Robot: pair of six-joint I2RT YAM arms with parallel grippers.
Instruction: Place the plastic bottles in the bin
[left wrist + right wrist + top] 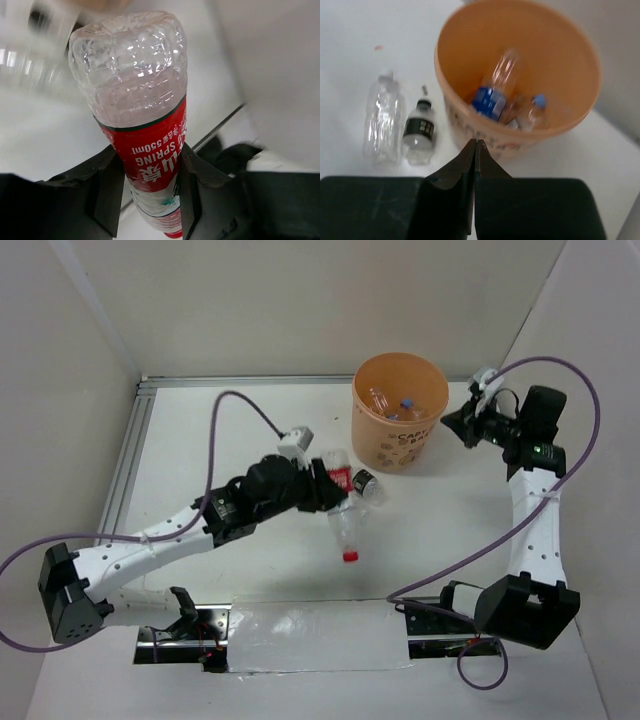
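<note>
Top external: left hand (330, 488) clamped across red-label bottle (135, 90), bin (395, 445) lies just right of top centre; right hand (457, 424) pressed together, empty.

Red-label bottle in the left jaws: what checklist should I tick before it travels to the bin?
1. Left jaws clamped on red-label bottle: ok.
2. Upright bin, mouth open: ok.
3. Room in bin above blue-label bottle: ok.
4. Right jaws shut, empty, beside bin: ok.
5. Black-label bottle clear of held bottle: cannot tell.
</note>
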